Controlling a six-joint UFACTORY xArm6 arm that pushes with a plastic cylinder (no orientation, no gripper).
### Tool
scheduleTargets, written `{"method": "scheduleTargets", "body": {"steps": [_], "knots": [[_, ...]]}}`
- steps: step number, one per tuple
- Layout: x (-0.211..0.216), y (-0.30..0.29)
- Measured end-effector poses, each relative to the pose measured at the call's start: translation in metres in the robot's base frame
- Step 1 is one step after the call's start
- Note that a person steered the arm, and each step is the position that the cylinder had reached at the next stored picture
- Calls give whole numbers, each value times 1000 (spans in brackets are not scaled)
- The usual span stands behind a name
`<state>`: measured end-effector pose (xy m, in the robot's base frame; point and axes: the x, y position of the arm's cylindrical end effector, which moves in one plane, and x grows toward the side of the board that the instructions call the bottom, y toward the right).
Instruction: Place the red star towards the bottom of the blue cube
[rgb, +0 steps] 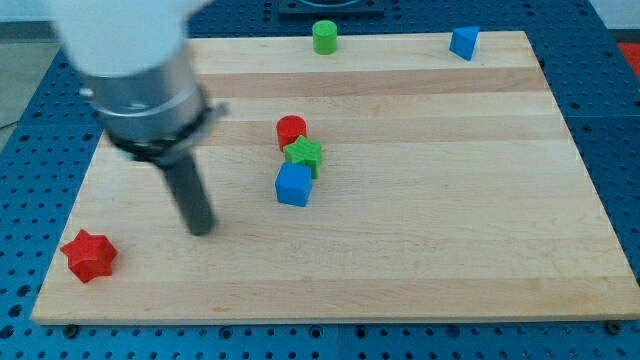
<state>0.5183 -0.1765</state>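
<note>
The red star (89, 256) lies near the bottom left corner of the wooden board (420, 250). The blue cube (293, 185) sits near the board's middle, touching a green star (304, 154) just above it, with a red cylinder (291, 131) above that. My tip (203, 228) rests on the board to the right of and slightly above the red star, and left of and below the blue cube. It touches no block.
A green cylinder (324, 37) stands at the top edge near the middle. A blue block of unclear shape (463, 43) sits at the top right. The arm's grey body (135, 70) hangs over the board's upper left.
</note>
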Motion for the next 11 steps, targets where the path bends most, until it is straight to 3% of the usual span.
{"method": "scheduleTargets", "body": {"steps": [1,2,3,4,5,6,7,8,9,10,11], "knots": [[-23,-97],[-23,-128],[-10,-128],[54,-126],[75,-93],[59,-29],[66,-16],[98,-85],[97,-127],[68,-127],[17,-82]]}}
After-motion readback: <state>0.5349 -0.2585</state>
